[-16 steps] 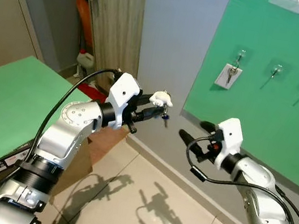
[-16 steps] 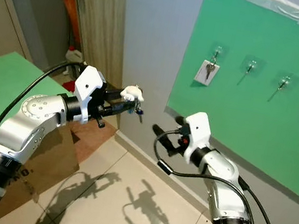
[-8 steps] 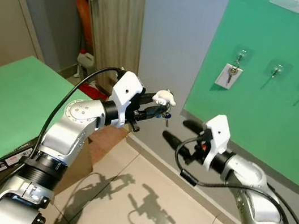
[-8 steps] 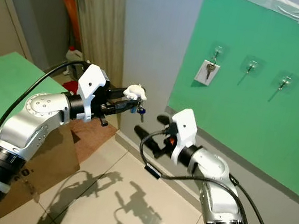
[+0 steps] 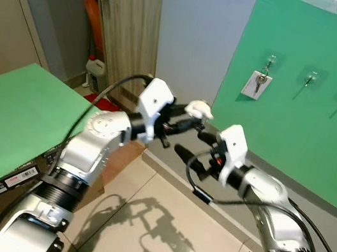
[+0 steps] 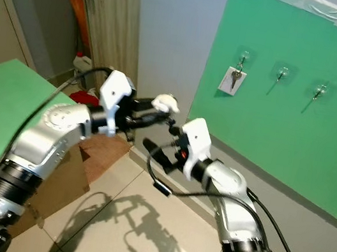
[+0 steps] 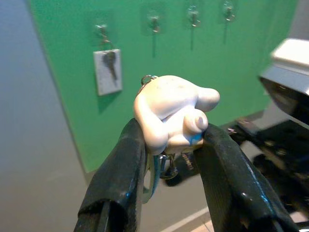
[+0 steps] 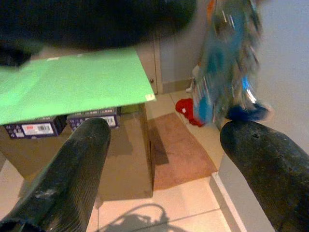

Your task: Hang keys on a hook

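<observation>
— Where did we have the keys (image 7: 159,166) at that moment?

— In the left gripper (image 7: 170,145), held up in the air between us and the green board (image 5: 298,122). Its two black fingers (image 7: 120,179) were pinched on the white figure-shaped fob (image 7: 169,113), with the metal ring and a blue tag dangling underneath, between the fingers.

— And the right gripper (image 5: 192,145)?

— Just beside the fob, slightly below it, fingers spread wide and holding nothing. In its own wrist view the blurred bunch hung close above the gap.

— How did we judge the bunch would handle?

— Light, we thought. The fob looked rigid and smooth, so a pinch could slip on its rounded sides. Everything below it hung loose and would likely swing with any quick move.

— So where was the best hold?

— We reckoned on the fob's body, low down, leaving the small ring (image 7: 147,78) at its top free to go over a hook (image 5: 311,77). The leftmost hook (image 5: 269,62) already carried a key on a white tag (image 5: 255,85).
</observation>
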Motion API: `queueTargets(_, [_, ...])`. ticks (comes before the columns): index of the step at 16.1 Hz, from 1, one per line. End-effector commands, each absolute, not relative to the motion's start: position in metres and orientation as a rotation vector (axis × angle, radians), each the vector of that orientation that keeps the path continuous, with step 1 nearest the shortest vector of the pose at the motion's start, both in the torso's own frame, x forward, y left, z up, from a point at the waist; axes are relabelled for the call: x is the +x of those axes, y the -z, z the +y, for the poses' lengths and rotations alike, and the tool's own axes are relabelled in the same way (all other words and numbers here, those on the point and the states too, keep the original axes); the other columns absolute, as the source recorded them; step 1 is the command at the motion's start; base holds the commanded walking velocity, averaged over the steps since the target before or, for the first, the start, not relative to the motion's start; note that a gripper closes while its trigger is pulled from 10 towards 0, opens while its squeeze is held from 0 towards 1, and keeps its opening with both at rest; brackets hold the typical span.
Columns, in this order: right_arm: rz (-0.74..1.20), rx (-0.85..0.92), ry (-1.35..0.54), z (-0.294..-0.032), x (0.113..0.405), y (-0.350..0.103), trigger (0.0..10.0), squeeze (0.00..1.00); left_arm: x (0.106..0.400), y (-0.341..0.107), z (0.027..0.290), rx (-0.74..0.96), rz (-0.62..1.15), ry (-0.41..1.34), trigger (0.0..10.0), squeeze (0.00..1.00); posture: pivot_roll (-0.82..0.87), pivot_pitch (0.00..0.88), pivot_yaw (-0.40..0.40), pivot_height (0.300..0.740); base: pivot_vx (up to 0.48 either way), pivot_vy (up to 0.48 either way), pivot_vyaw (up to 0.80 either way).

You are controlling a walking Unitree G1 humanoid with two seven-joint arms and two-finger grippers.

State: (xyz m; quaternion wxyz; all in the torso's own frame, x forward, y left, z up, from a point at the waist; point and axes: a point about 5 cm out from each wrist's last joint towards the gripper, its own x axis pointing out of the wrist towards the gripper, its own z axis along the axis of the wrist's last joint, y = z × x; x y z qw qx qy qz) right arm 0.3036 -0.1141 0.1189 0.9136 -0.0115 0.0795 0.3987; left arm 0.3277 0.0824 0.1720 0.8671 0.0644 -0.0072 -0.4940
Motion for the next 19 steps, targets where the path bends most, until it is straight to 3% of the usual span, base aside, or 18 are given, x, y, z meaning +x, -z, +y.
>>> queueTargets(1, [0.146,-0.039,-0.809,-0.113,0.308,-0.122,10.0,0.0,0.327,-0.178,0.077,0.15,-0.033,1.055,0.0,0.0,0.0,0.0,0.031,0.74,0.0,0.0,0.0])
queueTargets(19, [0.122,-0.048,-0.73,-0.125,0.314,-0.124,10.0,0.0,0.327,-0.172,0.079,0.136,-0.016,1.048,0.0,0.0,0.0,0.0,0.023,0.74,0.0,0.0,0.0])
